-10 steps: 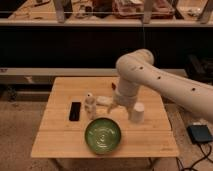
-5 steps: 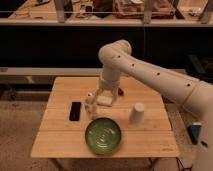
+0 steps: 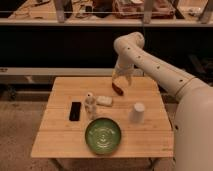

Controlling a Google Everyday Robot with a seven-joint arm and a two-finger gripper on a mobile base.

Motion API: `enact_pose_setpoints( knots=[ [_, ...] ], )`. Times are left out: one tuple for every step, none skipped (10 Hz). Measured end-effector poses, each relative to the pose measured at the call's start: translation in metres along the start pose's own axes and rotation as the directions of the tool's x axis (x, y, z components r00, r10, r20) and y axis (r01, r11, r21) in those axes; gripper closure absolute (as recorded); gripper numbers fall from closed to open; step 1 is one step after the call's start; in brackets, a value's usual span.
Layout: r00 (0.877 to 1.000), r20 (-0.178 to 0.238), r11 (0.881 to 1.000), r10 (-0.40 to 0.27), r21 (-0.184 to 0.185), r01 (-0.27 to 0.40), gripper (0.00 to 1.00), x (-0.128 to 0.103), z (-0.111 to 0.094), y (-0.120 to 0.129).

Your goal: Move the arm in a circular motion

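Arm (image 3: 150,62) is reaching in from the right, bending at its elbow and pointing down over the far side of the surface (image 3: 55,140). Its end effector (image 3: 119,84) is hanging high there; how wide it is I cannot tell. Packet (image 3: 104,100), bottle (image 3: 90,105), phone (image 3: 75,111), cup (image 3: 137,112) and bowl (image 3: 102,135) are sitting nearer the front.

Warm, fairly dim light falls from above on the wooden counter (image 3: 60,137), while the space behind and under it is almost black. The arm (image 3: 150,60) is brightest along its upper side. The pincer (image 3: 118,87) hangs over the counter's back part, dark with shade. The green bowl (image 3: 103,135) shows a soft sheen.
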Motion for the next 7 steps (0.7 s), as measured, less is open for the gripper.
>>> enact_pose_setpoints(
  knots=[
    [0.998, -0.012, 0.998, 0.064, -0.019, -0.064, 0.40, 0.006, -0.005, 0.029],
    [0.988, -0.031, 0.987, 0.152, -0.047, -0.154, 0.40, 0.007, -0.017, 0.073],
    [0.972, -0.053, 0.969, 0.231, -0.075, -0.234, 0.40, 0.000, -0.033, 0.116],
    [0.959, -0.067, 0.955, 0.274, -0.095, -0.280, 0.40, -0.008, -0.045, 0.141],
    [0.946, -0.082, 0.941, 0.315, -0.105, -0.322, 0.40, -0.019, -0.060, 0.164],
    [0.935, -0.078, 0.930, 0.347, -0.102, -0.354, 0.40, -0.041, -0.073, 0.177],
    [0.935, -0.054, 0.931, 0.350, -0.094, -0.353, 0.40, -0.066, -0.078, 0.173]
  ],
)
